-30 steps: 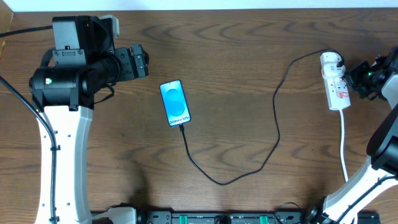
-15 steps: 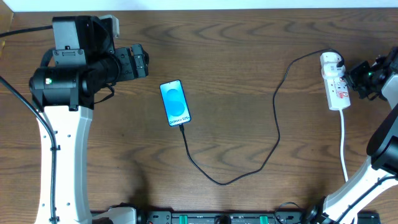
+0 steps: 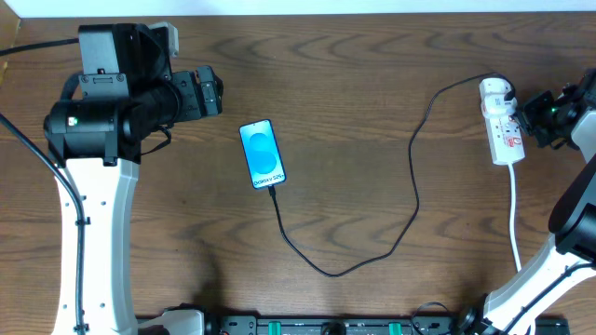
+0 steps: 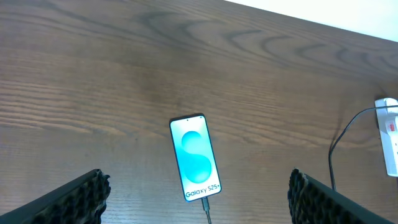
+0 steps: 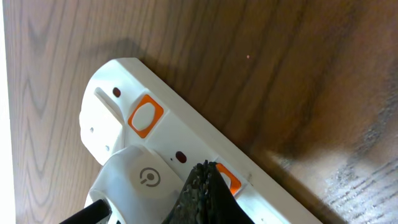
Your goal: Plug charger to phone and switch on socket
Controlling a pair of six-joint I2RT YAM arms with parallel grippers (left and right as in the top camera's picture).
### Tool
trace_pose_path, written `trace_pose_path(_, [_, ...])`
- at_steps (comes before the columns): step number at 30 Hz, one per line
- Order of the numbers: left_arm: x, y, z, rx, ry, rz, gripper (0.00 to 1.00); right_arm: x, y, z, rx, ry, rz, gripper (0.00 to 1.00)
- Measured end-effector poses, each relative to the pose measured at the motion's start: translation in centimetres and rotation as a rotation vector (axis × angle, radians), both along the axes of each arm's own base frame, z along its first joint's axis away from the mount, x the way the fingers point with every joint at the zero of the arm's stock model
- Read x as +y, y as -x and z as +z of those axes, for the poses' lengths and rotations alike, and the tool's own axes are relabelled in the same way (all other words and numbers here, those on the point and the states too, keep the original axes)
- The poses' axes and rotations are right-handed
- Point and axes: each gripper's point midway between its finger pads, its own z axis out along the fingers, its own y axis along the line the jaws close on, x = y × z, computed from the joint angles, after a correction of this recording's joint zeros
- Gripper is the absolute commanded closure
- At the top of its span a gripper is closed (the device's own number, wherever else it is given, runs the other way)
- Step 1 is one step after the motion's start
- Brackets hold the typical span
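The phone (image 3: 262, 154) lies face up mid-table with a bright blue screen; it also shows in the left wrist view (image 4: 195, 157). The black charger cable (image 3: 414, 200) is plugged into the phone's near end and runs in a loop to its white adapter (image 3: 497, 91), seated in the white socket strip (image 3: 506, 135). My left gripper (image 4: 199, 205) is open and empty, up and left of the phone. My right gripper (image 5: 208, 193) is shut, its tips pressing an orange switch (image 5: 225, 177) on the strip (image 5: 186, 134) beside the adapter (image 5: 140, 180).
The strip's white cord (image 3: 515, 219) runs toward the table's front edge at the right. A second orange switch (image 5: 145, 116) sits further along the strip. A black rail with green parts (image 3: 326, 326) lines the front edge.
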Motion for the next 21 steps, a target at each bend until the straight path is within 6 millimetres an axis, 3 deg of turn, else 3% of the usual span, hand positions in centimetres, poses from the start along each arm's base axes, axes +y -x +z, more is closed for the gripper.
trace_pose_path(21, [-0.01,0.00,0.00,0.000,0.000,0.000,0.06,0.73,0.55,0.11,0.071,-0.042,-0.090,0.99])
